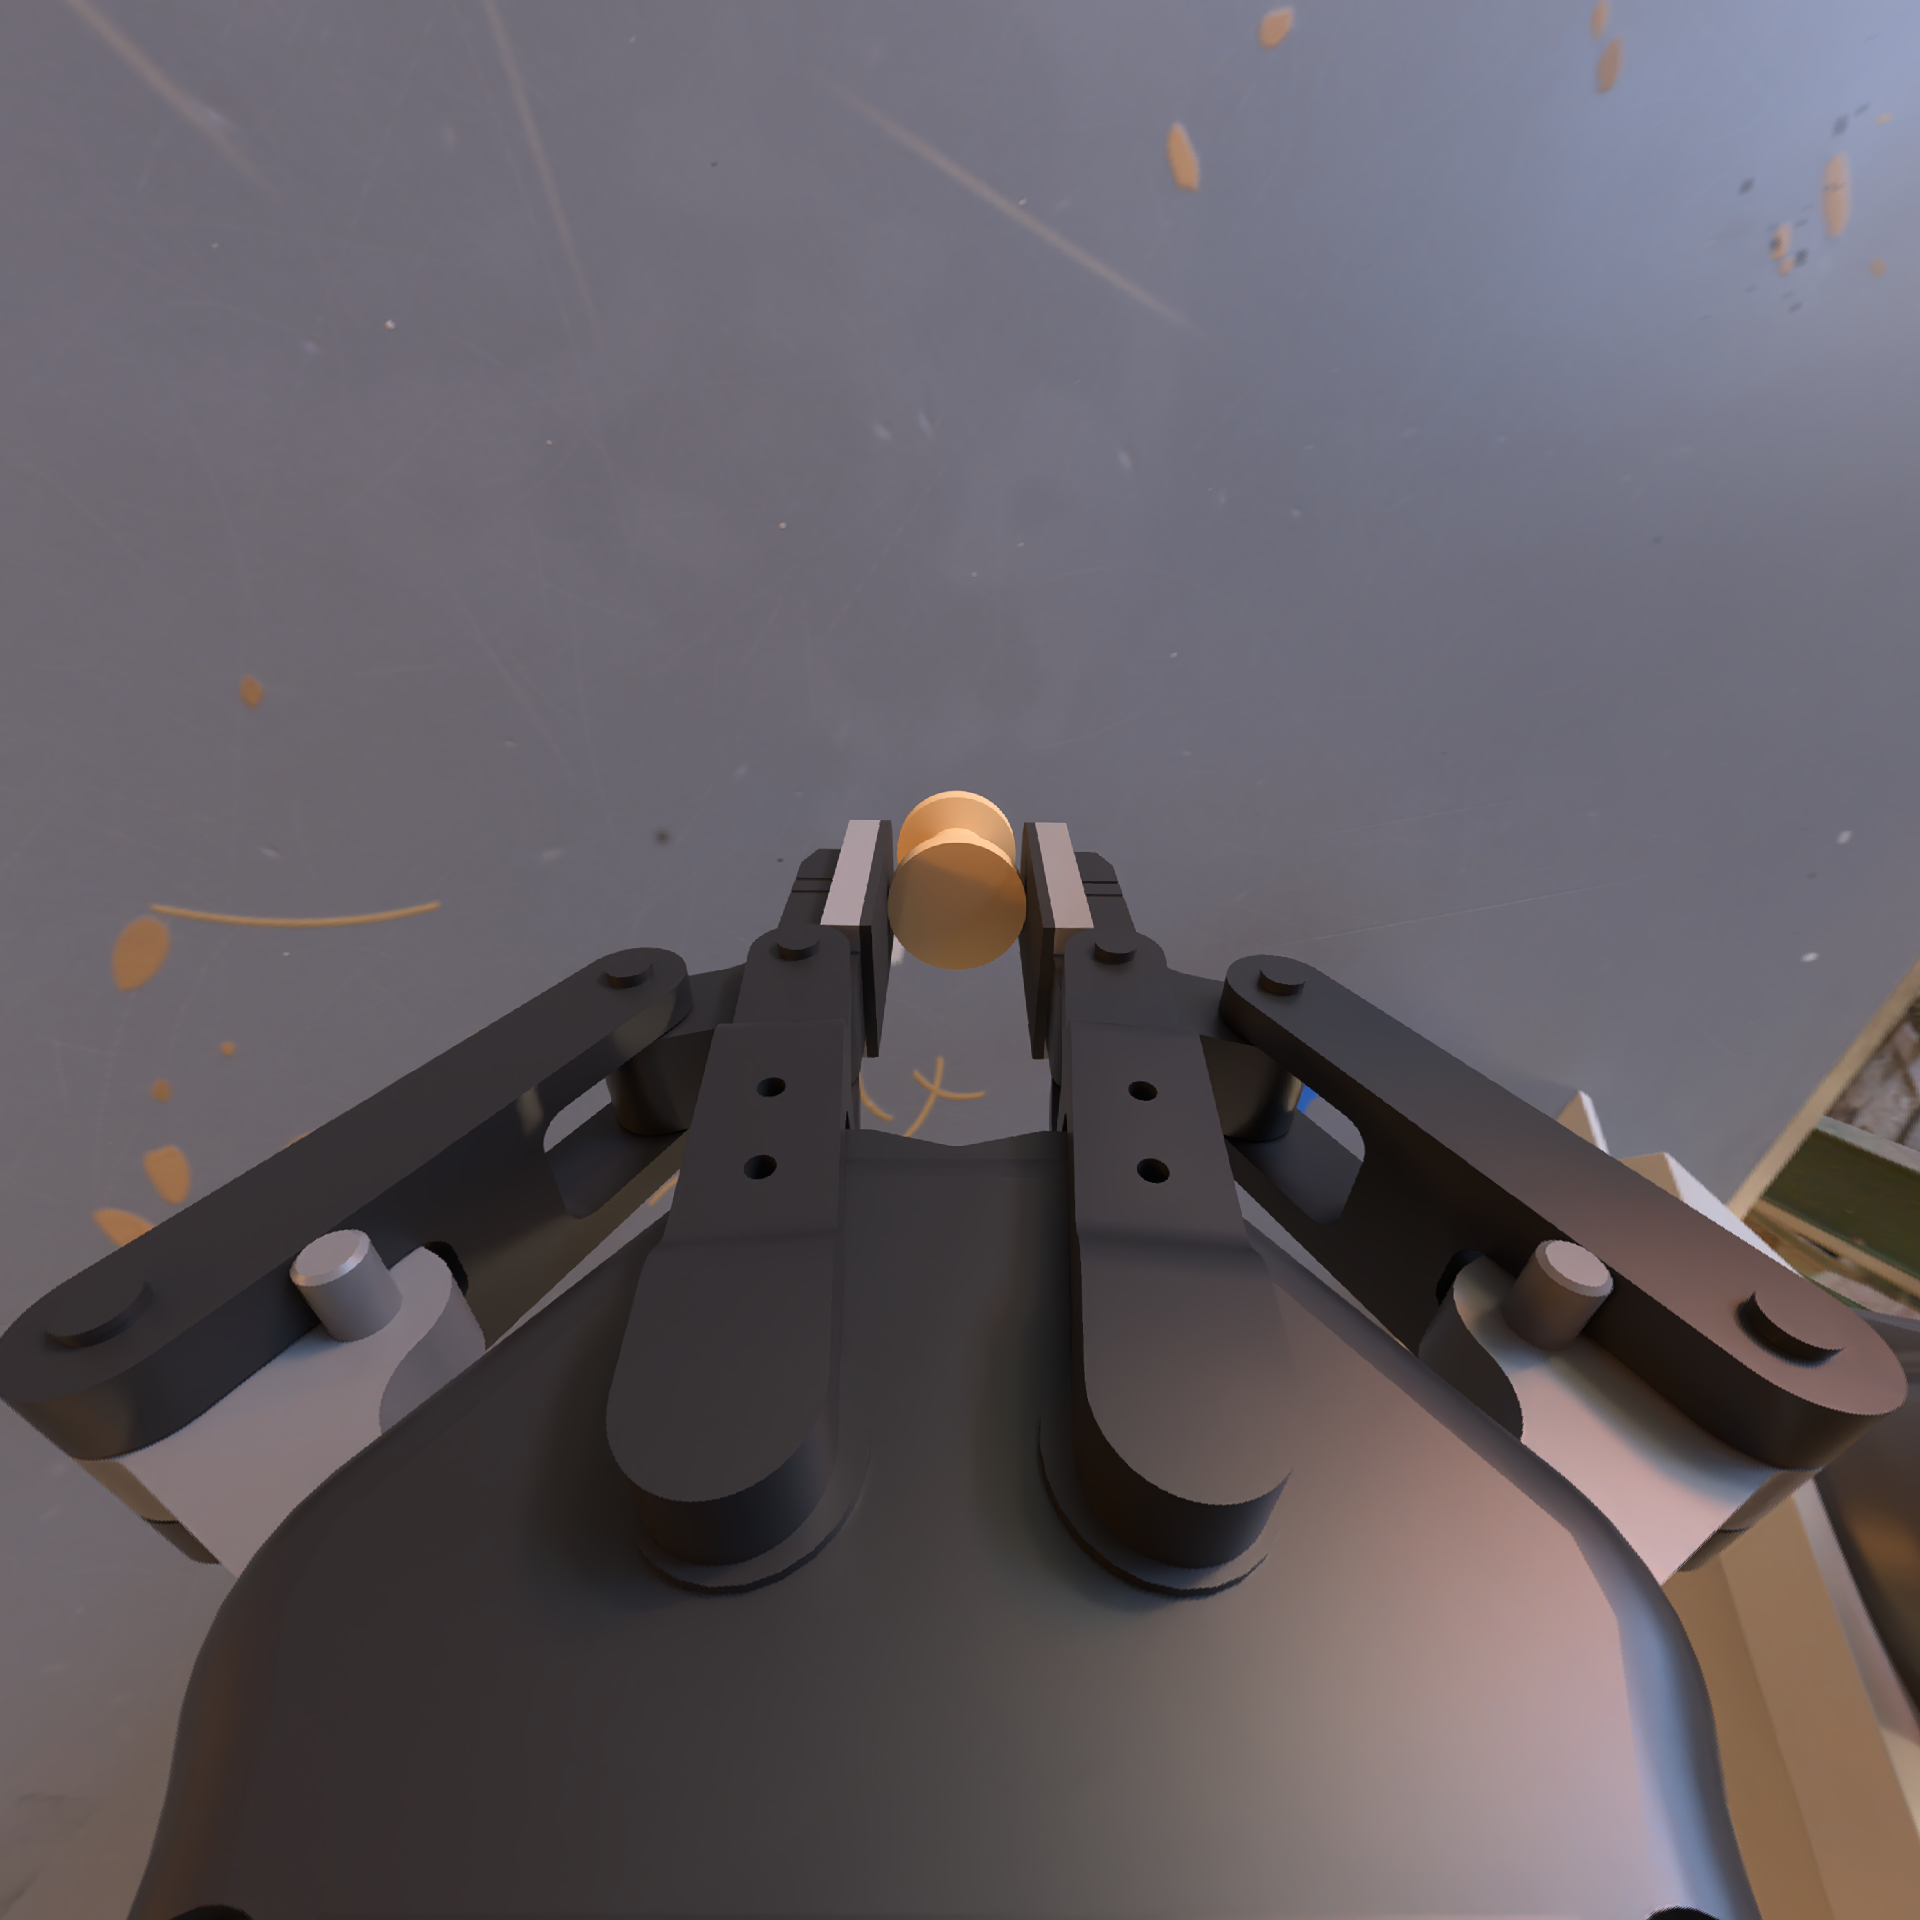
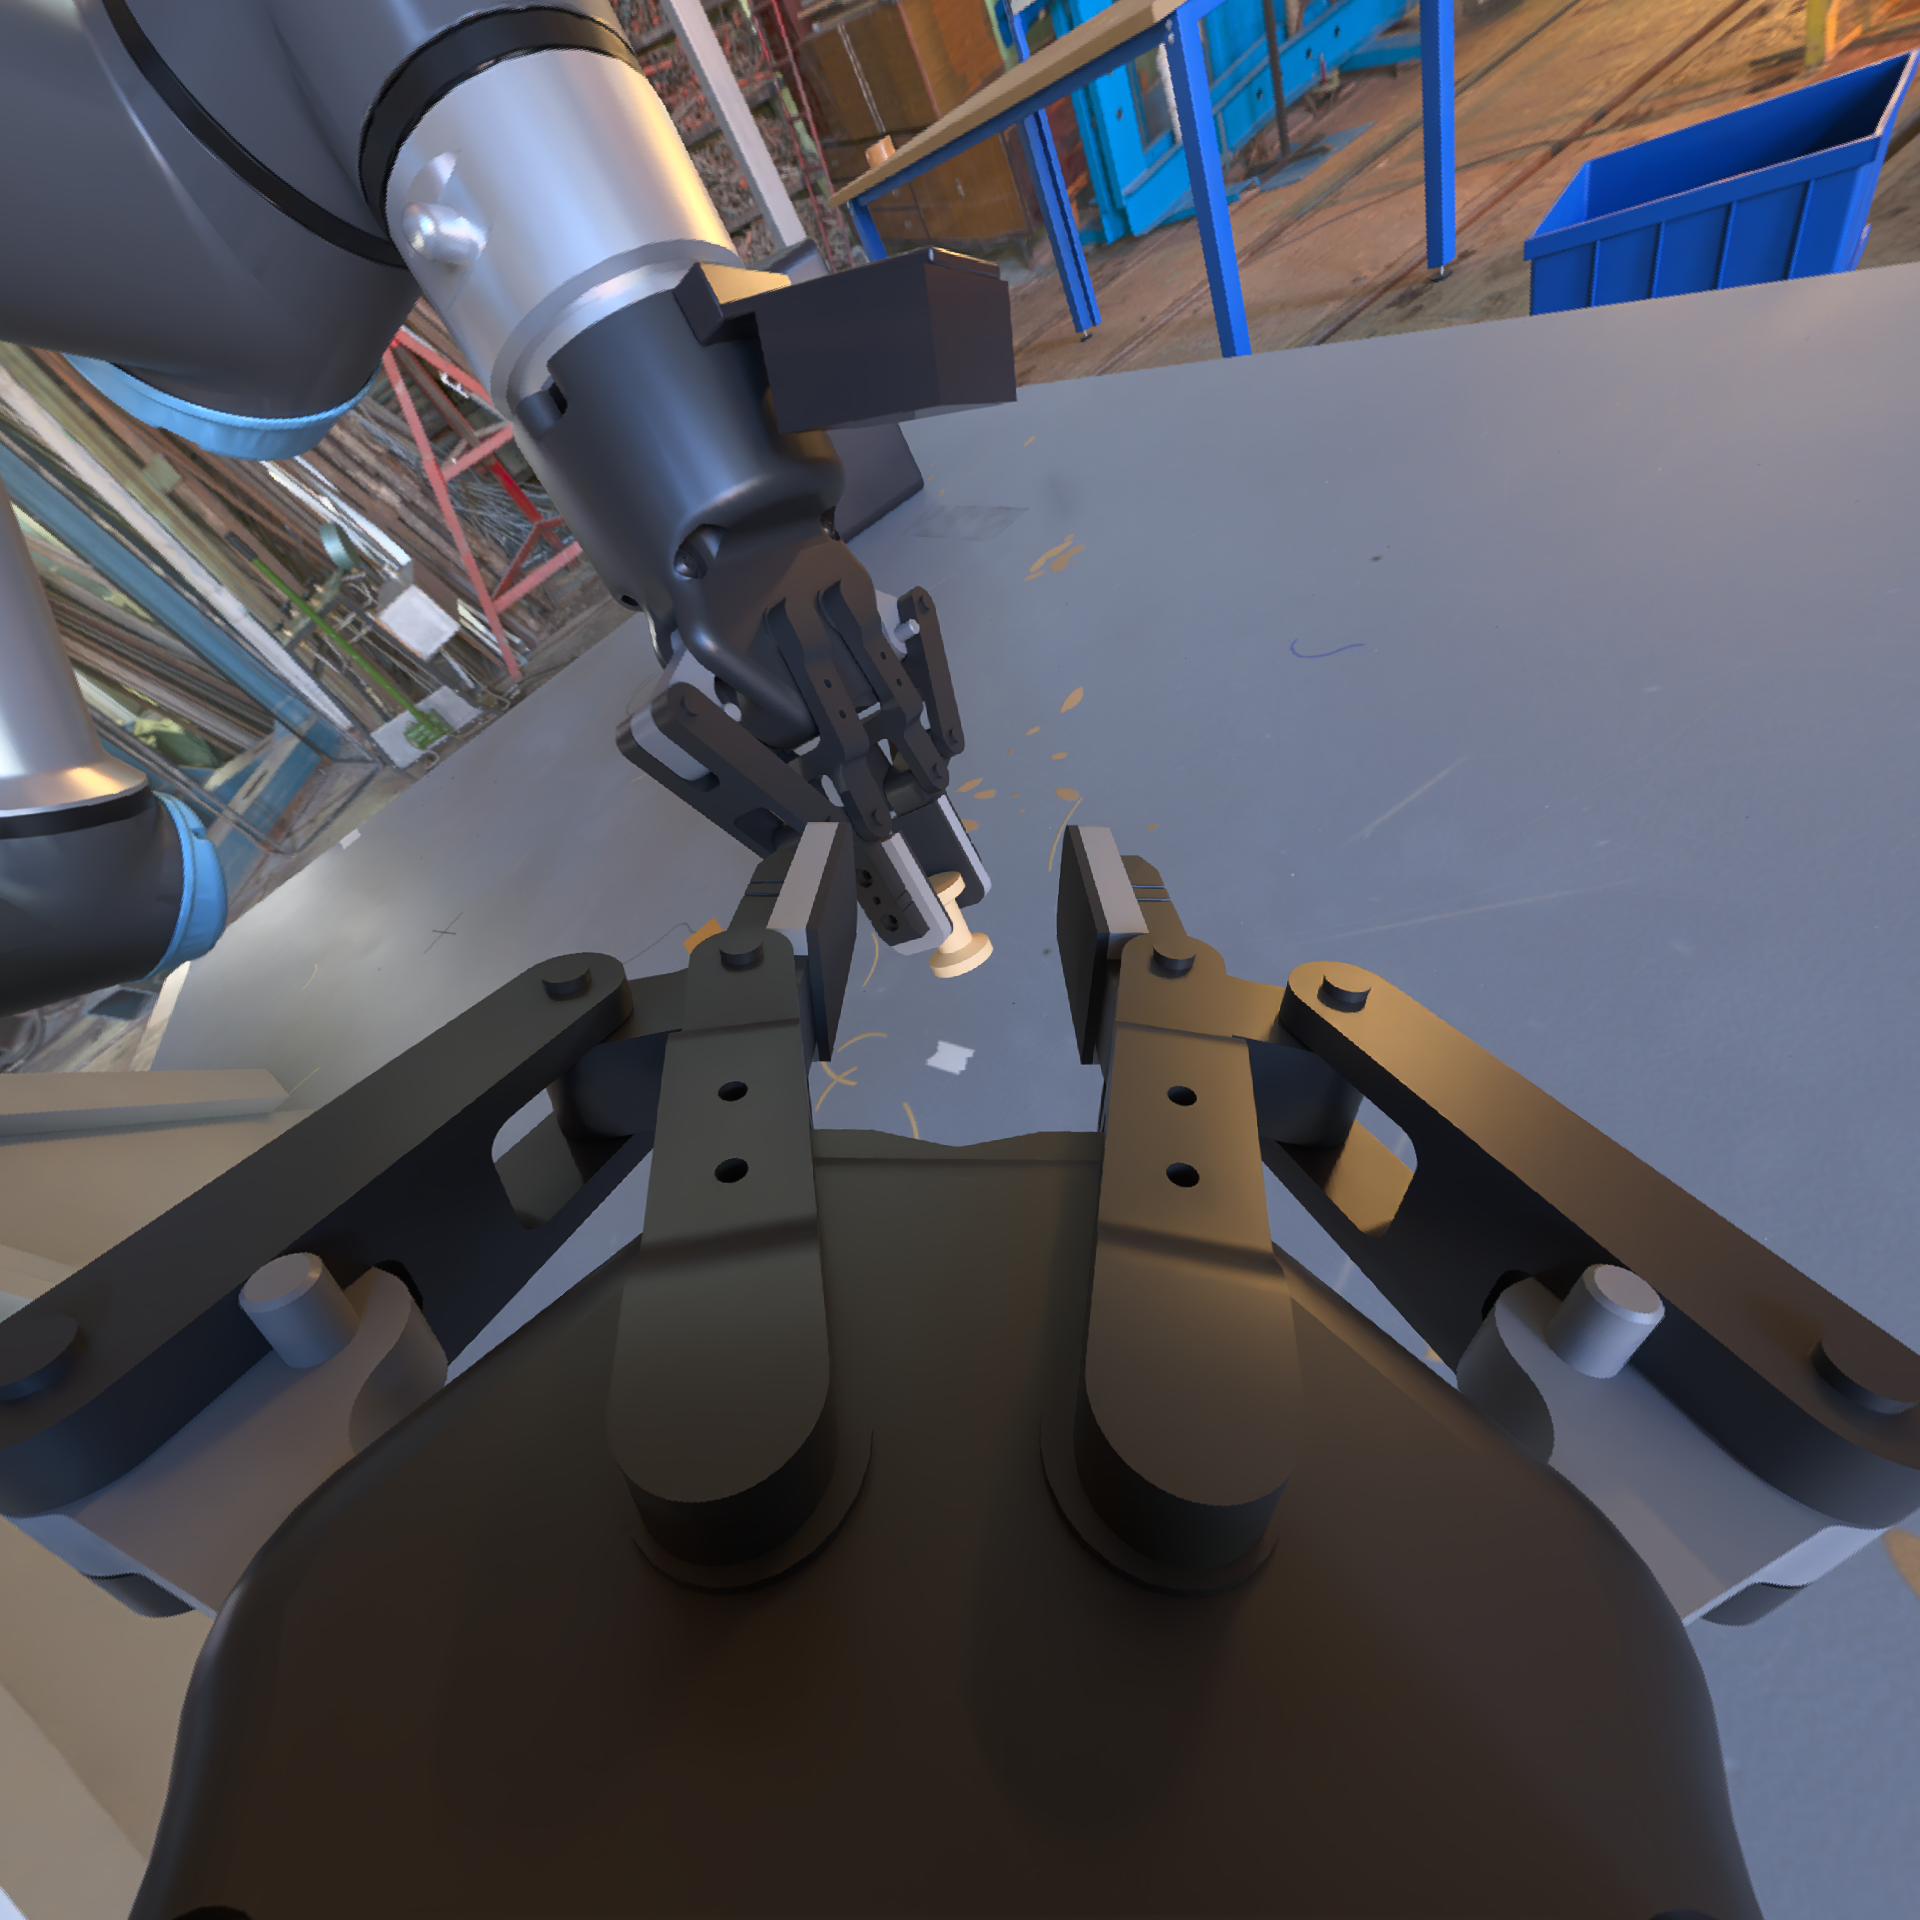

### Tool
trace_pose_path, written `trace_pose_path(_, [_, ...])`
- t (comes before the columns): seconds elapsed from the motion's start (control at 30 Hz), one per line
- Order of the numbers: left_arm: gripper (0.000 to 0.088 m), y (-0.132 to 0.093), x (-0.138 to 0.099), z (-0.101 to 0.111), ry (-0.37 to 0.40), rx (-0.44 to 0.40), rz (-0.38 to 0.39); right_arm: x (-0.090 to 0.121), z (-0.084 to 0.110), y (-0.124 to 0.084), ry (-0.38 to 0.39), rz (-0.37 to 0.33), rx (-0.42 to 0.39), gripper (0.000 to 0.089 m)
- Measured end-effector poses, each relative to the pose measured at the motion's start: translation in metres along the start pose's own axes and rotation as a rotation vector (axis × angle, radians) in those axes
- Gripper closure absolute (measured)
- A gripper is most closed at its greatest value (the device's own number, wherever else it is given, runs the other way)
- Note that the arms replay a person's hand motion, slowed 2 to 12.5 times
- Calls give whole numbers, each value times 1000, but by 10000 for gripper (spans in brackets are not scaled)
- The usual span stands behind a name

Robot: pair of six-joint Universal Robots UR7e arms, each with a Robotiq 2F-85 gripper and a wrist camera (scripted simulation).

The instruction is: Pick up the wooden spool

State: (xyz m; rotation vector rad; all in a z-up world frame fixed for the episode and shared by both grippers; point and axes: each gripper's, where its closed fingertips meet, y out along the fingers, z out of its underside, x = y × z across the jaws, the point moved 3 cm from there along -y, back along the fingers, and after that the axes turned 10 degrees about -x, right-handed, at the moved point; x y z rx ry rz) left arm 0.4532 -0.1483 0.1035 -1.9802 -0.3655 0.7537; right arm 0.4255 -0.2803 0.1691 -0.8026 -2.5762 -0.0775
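The wooden spool (image 1: 956,894) is small and light tan, with two round end discs. My left gripper (image 1: 957,888) is shut on it, one pad on each side, with one end disc facing the camera. In the right wrist view the spool (image 2: 961,935) sticks out past the fingertips of the left gripper (image 2: 935,894), which points down at the grey table (image 2: 1455,675). The spool hangs a little above the table. My right gripper (image 2: 948,894) is open and empty, a short way in front of the left gripper.
The grey table (image 1: 935,416) carries orange paint flecks (image 1: 1182,156) and scratches. A small white patch (image 2: 951,1058) lies on the table near my right gripper. The left arm (image 2: 499,239) fills the upper left. A blue bin (image 2: 1714,208) and blue-legged bench (image 2: 1049,94) stand beyond the table.
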Motion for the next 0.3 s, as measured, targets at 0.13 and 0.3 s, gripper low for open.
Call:
trace_pose_path(0.13, [661, 7, 11, 3, 28, 26, -59, -1, 3, 3, -5, 4, 18, 537])
trace_pose_path(0.3, [661, 12, 25, 6, 79, 60, -142, -2, 7, 5, -4, 8, 36, 536])
